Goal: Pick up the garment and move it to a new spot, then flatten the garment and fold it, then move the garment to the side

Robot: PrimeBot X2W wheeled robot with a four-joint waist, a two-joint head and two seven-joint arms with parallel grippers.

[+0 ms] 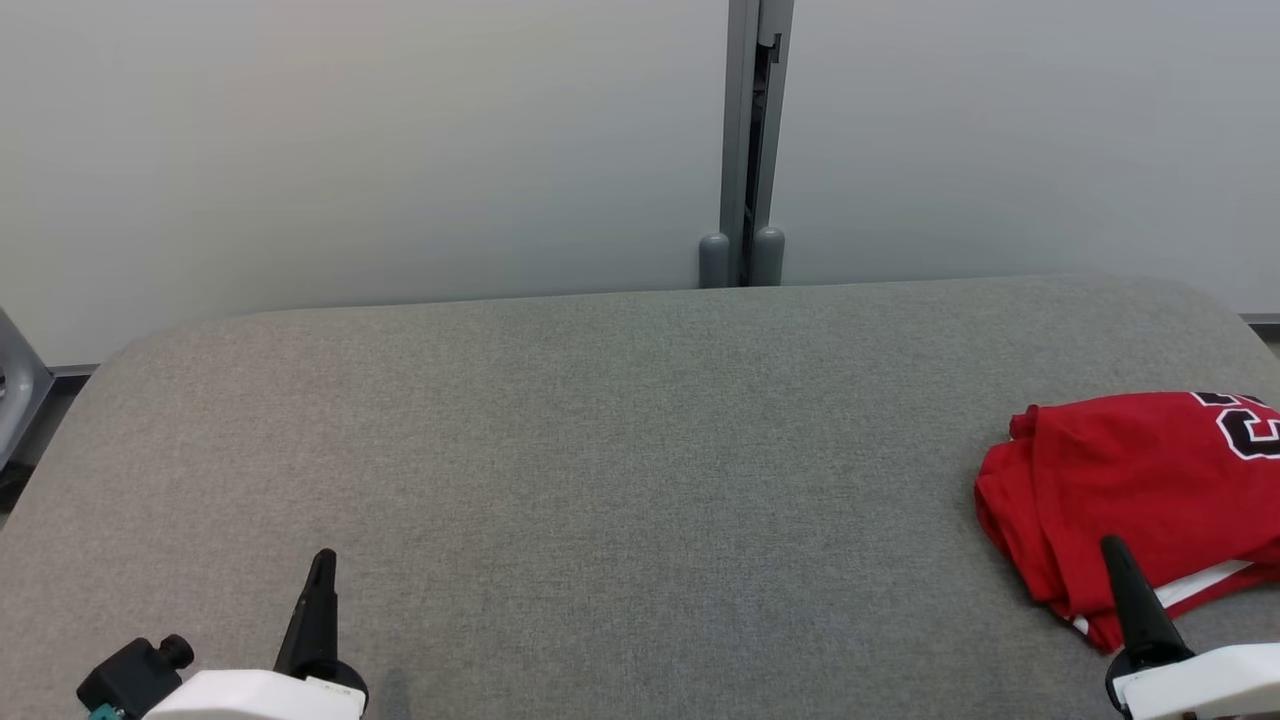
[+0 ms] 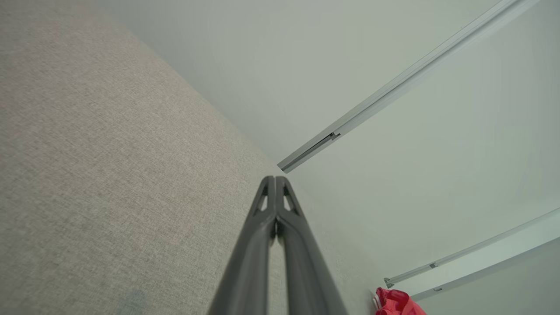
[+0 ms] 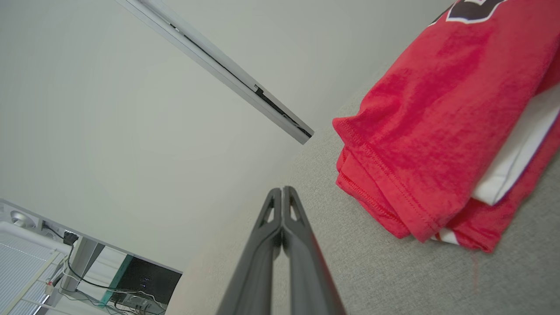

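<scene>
Looking down from the head, I see the folded red garment [image 1: 1140, 500] at three o'clock on the grey table [image 1: 600, 450], with my right gripper [image 1: 1112, 545] poking up in front of its near edge. My left gripper [image 1: 322, 558] sits at seven o'clock, well apart. Both are pinched shut, empty. Left wrist: garment far off at five o'clock. Right wrist: garment near at two o'clock.

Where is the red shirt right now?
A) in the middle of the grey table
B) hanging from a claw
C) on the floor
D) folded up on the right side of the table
D: the red shirt lies folded on the right side of the grey table, and the shut right claw near it holds nothing.
</scene>
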